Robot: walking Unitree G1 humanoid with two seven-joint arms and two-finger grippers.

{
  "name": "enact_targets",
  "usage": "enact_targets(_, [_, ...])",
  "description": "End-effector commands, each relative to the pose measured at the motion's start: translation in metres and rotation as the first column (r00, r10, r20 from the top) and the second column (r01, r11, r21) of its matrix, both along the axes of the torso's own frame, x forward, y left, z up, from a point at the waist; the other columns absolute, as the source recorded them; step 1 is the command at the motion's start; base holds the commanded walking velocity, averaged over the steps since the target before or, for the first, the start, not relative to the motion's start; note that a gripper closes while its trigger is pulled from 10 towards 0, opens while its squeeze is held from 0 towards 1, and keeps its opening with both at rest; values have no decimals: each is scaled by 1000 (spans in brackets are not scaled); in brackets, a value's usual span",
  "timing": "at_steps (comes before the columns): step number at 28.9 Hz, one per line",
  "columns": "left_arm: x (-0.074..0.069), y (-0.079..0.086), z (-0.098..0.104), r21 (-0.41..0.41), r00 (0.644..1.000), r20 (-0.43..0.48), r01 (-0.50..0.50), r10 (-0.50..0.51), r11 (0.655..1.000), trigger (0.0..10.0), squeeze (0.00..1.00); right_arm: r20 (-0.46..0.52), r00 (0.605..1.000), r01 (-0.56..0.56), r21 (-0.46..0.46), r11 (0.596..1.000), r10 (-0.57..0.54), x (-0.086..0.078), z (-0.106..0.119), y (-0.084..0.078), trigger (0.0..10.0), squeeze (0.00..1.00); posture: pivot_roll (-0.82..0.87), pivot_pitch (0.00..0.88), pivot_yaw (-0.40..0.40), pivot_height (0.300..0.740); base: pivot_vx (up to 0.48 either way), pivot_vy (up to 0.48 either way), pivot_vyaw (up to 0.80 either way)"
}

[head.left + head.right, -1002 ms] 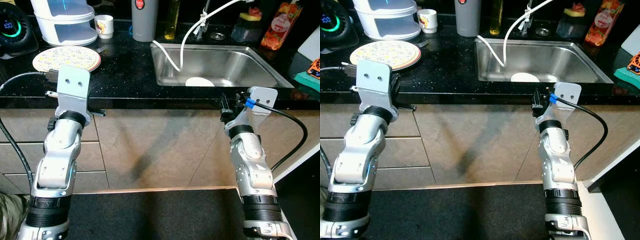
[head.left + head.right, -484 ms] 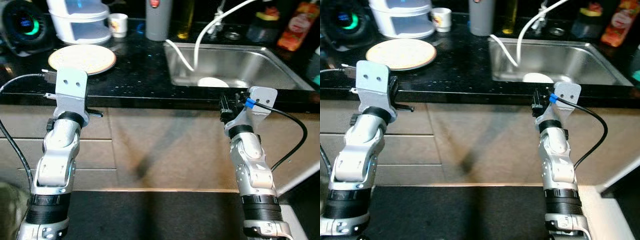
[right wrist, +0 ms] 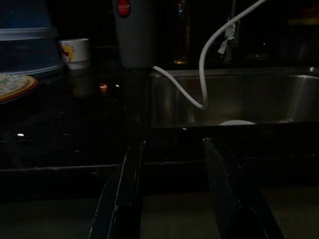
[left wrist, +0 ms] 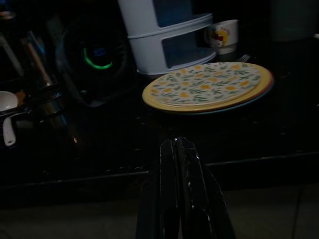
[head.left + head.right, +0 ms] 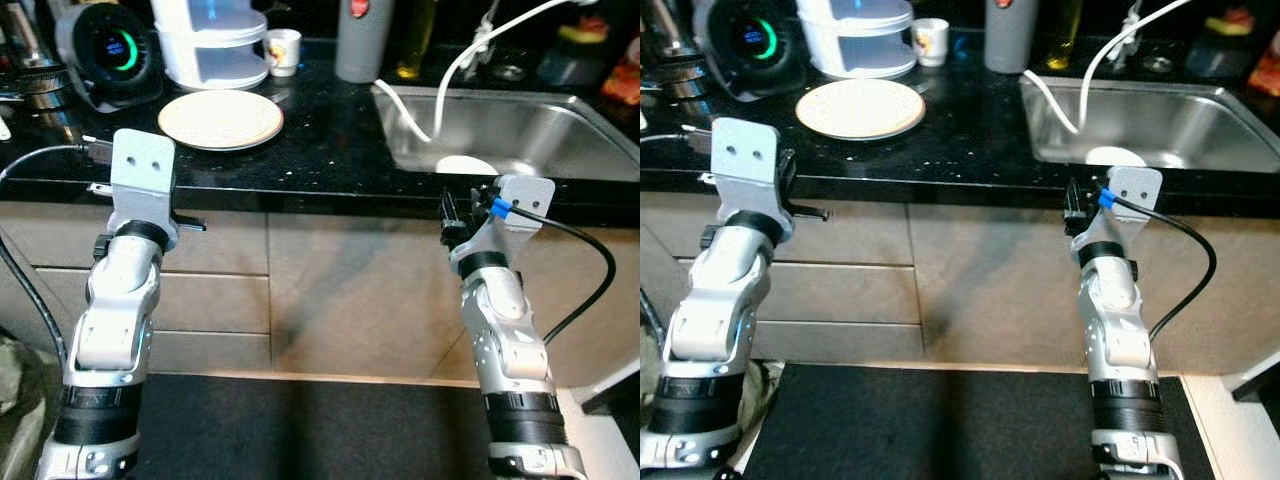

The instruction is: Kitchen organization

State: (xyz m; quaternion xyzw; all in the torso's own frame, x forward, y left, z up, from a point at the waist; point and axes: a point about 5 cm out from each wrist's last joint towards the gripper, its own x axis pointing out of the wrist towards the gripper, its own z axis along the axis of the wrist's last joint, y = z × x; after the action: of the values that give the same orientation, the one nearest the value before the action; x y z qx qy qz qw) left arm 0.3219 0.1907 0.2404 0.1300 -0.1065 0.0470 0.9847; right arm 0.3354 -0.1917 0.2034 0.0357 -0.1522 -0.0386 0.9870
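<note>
A flowered plate [image 5: 221, 119] lies on the black countertop [image 5: 330, 145], left of the steel sink [image 5: 560, 125]. A white plate [image 5: 467, 165] rests in the sink's bottom. My left gripper [image 4: 177, 149] is held at the counter's front edge, below and in front of the flowered plate [image 4: 209, 84], its fingers shut with nothing between them. My right gripper [image 3: 172, 147] is held at the counter edge in front of the sink [image 3: 234, 99], fingers open and empty. Both arms are raised in front of the cabinets, with the right gripper [image 5: 450, 210] just under the sink's front rim.
At the back stand a white stacked container [image 5: 210, 45], a small cup [image 5: 281, 50], a grey tumbler [image 5: 362, 40] and a round device with a green ring [image 5: 112, 52]. A white hose [image 5: 440, 85] hangs into the sink. Drawers and cabinet doors [image 5: 330, 290] front the counter above a dark floor mat.
The whole picture has shifted right, so the camera moved left along the counter; the flowered plate now sits nearer the middle. Both arms keep their pose.
</note>
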Motion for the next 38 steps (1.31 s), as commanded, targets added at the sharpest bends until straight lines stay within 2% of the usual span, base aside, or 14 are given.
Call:
enact_targets(1, [1, -2, -3, 15, 1000, -21, 6, -6, 1000, 10000, 0, -10, 1000, 14, 8, 1000, -14, -1, -2, -4, 10000, 0, 119, 54, -40, 740, 0, 0, 0])
enact_targets(7, [5, -8, -3, 19, 999, -50, 17, -16, 1000, 10000, 0, -7, 1000, 16, 9, 1000, -16, -2, -1, -4, 10000, 0, 116, 59, -38, 740, 0, 0, 0])
enact_targets(13, [5, -14, 7, 23, 998, -10, 57, -57, 998, 10000, 0, 17, 1000, 14, 0, 1000, -14, -2, 6, -2, 10000, 0, 115, 58, -34, 740, 0, 0, 0])
enact_targets(15, [4, -14, 16, -31, 997, 43, 71, -70, 997, 10000, 0, 40, 999, 10, -21, 1000, -9, -4, 11, 0, 10000, 0, 116, 59, -34, 740, 0, 0, 0])
enact_targets(17, [2, -17, 20, -39, 993, 68, 96, -93, 995, 10000, 0, 65, 998, 7, -39, 999, -5, -6, 16, 3, 10000, 0, 116, 59, -34, 740, 0, 0, 0])
enact_targets(21, [1, -25, 21, -41, 987, 50, 154, -152, 987, 10000, 0, 99, 995, 0, -46, 999, 5, -7, 26, 6, 10000, 0, 115, 59, -33, 740, 0, 0, 0])
enact_targets(31, [3, -18, 28, -17, 987, 103, 126, -123, 992, 10000, 0, 161, 987, -7, -54, 999, 15, -10, 45, 10, 10000, 0, 116, 57, -33, 740, 0, 0, 0])
enact_targets(38, [2, -20, 34, 25, 982, 128, 135, -137, 990, 10000, 0, 190, 982, -5, -54, 999, 15, -13, 52, 11, 10000, 0, 117, 56, -34, 740, 361, 0, 0])
